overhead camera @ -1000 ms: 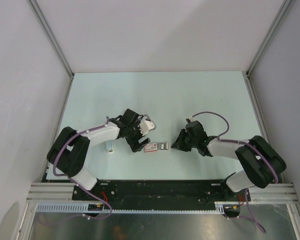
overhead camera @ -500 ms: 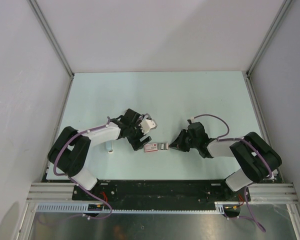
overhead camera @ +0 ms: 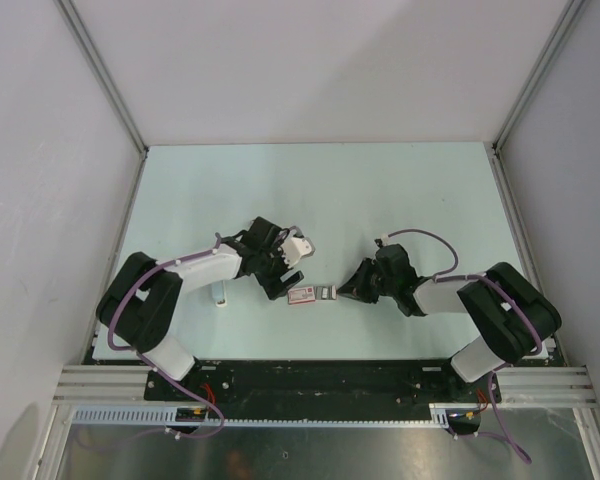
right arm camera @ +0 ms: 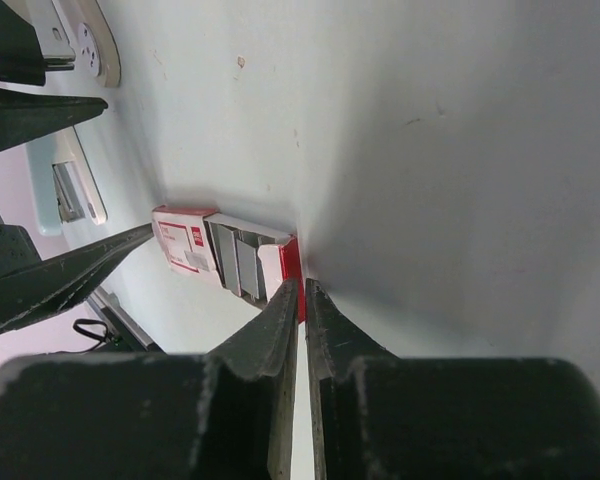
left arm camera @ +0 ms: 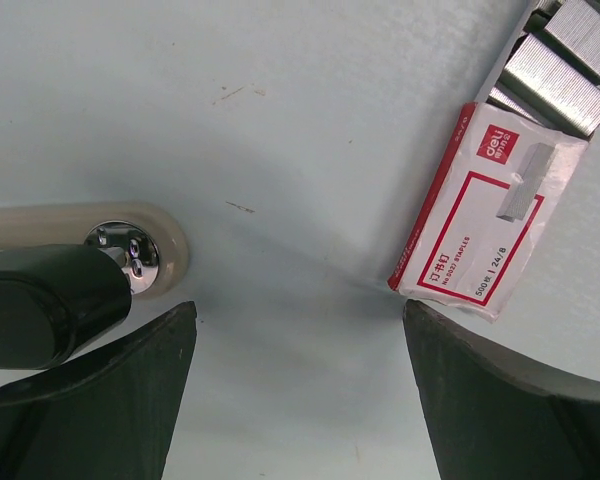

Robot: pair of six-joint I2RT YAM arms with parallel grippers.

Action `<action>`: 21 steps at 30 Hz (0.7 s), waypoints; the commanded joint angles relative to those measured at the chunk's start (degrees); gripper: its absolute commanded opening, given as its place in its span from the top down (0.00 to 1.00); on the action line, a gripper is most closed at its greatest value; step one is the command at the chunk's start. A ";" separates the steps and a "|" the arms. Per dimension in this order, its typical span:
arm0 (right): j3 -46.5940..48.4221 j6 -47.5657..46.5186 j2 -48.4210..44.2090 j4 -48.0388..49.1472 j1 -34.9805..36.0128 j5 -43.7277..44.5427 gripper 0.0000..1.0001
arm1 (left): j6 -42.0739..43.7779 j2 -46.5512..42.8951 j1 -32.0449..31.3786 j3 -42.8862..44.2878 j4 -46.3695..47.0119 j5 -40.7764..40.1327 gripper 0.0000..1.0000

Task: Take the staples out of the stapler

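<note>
The stapler (left arm camera: 50,300) is a black bar with a silvery rivet, resting on a cream base at the left edge of the left wrist view. It lies just outside my left gripper's left finger and also shows in the right wrist view (right arm camera: 25,40). My left gripper (left arm camera: 298,312) (overhead camera: 283,283) is open and empty over bare table. A red-and-white staple box (left arm camera: 485,225) (overhead camera: 302,294) lies by its right finger, its tray of silvery staple strips (left arm camera: 565,55) pulled out. My right gripper (right arm camera: 302,287) (overhead camera: 347,293) is shut, its tips against the tray's red end (right arm camera: 291,258).
A small pale blue-and-white object (overhead camera: 218,292) lies left of the left gripper and shows in the right wrist view (right arm camera: 70,190). The table (overhead camera: 320,190) is pale green, with grey walls on three sides and a metal rail (overhead camera: 320,382) at the near edge.
My right gripper has moved left, up to the open end of the staple box. My left gripper has shifted slightly. The box has stayed in place.
</note>
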 commanded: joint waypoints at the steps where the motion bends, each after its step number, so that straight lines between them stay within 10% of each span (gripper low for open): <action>1: -0.20 0.90 0.95 3.22 -0.16 -0.45 0.89 | -0.33 1.41 -0.32 1.13 0.86 -1.78 0.11; 21: 5.08 -1.47 3.63 -0.72 4.12 2.74 0.91 | -0.38 2.59 -0.45 2.05 0.92 -1.28 0.11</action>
